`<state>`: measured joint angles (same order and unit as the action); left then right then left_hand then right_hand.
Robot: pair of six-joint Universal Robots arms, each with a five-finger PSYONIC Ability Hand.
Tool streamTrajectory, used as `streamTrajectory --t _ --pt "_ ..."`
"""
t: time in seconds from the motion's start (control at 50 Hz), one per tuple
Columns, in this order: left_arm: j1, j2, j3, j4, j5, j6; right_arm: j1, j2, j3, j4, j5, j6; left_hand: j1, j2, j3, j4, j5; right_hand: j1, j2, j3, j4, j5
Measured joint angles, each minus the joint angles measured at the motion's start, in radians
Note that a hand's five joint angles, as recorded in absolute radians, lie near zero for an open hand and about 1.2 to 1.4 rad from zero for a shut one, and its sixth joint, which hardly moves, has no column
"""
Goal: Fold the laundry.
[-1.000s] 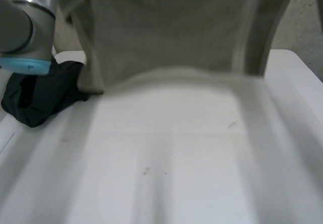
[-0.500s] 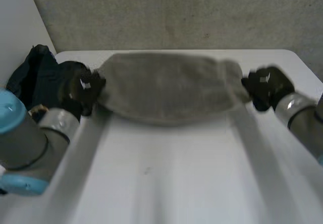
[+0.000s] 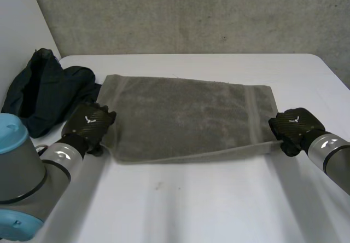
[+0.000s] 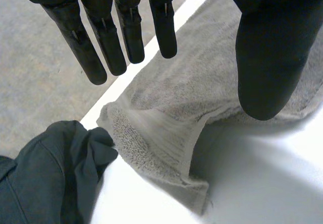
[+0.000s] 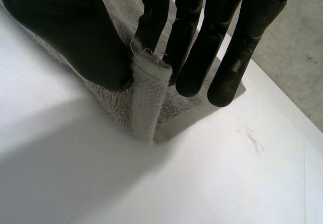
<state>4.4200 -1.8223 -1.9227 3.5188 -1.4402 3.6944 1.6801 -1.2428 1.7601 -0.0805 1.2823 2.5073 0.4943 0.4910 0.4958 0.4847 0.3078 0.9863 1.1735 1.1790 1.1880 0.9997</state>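
Head view: the grey terry towel (image 3: pixel 186 117) lies flat mid-table on the white table (image 3: pixel 208 210). The left hand (image 3: pixel 87 123) is at its 9 o'clock end and the right hand (image 3: pixel 295 129) at its 3 o'clock end. A crumpled dark garment (image 3: pixel 46 92) sits at 10 o'clock.

Left wrist view: the fingers (image 4: pixel 103 47) are straight and wide of the thumb, holding nothing above the towel's corner (image 4: pixel 166 148).

Right wrist view: the thumb (image 5: pixel 75 27) and fingers pinch the towel's raised edge (image 5: pixel 149 98).

The left hand probably needs to pinch both layers at its corner, level with the right, before any lift.

No label or writing can be read.
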Motion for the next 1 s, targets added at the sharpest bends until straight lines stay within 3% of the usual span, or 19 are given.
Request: streamTrajectory --t 0.16,0.34,0.52,0.8,0.84,0.88,0.92,1.0 --pt "0.094 0.023 -0.019 -0.028 0.021 -0.114 -0.036 0.001 -0.001 -0.004 -0.016 0.027 0.000 -0.001 0.000 -0.005 -0.009 0.000 0.000 0.000 0.000 0.000" --pt "0.213 -0.042 0.018 -0.052 0.135 -0.232 -0.051 0.005 0.005 -0.003 -0.042 0.043 0.001 0.000 0.000 -0.002 -0.002 0.000 0.000 0.000 0.000 0.000" --pt "0.227 -0.157 0.104 -0.054 0.152 -0.363 -0.049 0.006 0.015 -0.004 -0.044 0.043 0.041 0.046 0.044 0.060 0.065 0.000 0.000 0.000 0.000 0.000" --pt "0.203 -0.238 0.168 -0.052 0.146 -0.369 -0.050 0.007 0.026 -0.005 -0.043 0.042 0.073 0.074 0.069 0.087 0.091 0.000 0.000 0.000 0.000 0.000" --pt "0.195 -0.246 0.177 -0.050 0.143 -0.366 -0.050 0.007 0.028 -0.005 -0.043 0.042 0.261 0.236 0.231 0.246 0.244 0.000 0.000 0.000 0.000 0.000" --pt "0.192 -0.250 0.183 -0.049 0.141 -0.364 -0.050 0.006 0.029 -0.005 -0.043 0.042 0.261 0.236 0.231 0.246 0.244 0.000 0.000 0.000 0.000 0.000" --pt "0.183 -0.261 0.199 -0.047 0.126 -0.359 -0.050 0.006 0.029 -0.005 -0.043 0.037 0.614 0.591 0.577 0.599 0.592 0.000 0.000 0.000 0.000 0.000" --pt "0.170 -0.262 0.217 -0.049 0.081 -0.344 -0.050 0.004 0.026 0.004 -0.042 0.025 0.652 0.699 0.679 0.709 0.673 0.000 0.000 0.000 0.000 0.000"
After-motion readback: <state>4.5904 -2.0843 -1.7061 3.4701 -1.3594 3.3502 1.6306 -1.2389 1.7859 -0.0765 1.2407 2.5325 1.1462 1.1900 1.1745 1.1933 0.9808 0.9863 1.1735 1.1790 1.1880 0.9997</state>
